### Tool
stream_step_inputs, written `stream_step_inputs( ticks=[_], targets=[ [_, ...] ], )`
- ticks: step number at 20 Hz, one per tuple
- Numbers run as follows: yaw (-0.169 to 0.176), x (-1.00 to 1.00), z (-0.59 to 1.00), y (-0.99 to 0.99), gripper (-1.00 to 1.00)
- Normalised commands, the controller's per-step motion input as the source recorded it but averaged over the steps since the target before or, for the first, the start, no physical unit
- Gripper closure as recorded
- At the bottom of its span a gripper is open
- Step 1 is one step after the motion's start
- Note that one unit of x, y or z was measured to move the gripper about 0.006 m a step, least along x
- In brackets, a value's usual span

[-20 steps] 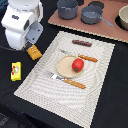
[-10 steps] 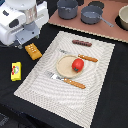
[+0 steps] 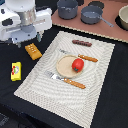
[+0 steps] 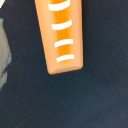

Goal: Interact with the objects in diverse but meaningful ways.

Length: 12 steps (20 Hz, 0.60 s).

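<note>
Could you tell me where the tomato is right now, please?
In the exterior view the tomato sits on the round wooden plate mid-placemat, toward the plate's right edge, between the two wooden-handled utensils.

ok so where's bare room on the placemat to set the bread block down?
Free: the placemat strip between the fork and the yellow packet, plus the near corner below the knife. Crowded: the wooden plate with the tomato, the sausage edge.

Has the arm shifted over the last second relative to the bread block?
Hardly. The arm has only turned, nearly in place, over the bread block, which stays put beside the placemat.
</note>
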Motion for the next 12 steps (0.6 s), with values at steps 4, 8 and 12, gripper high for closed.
stream_step_inputs(
  ticks=[4, 8, 12],
  targets=[
    [0.000, -0.13, -0.37, 0.26, -1.00],
    [0.000, -0.06, -0.36, 0.14, -1.00],
    [0.000, -0.06, -0.35, 0.11, -1.00]
  ],
)
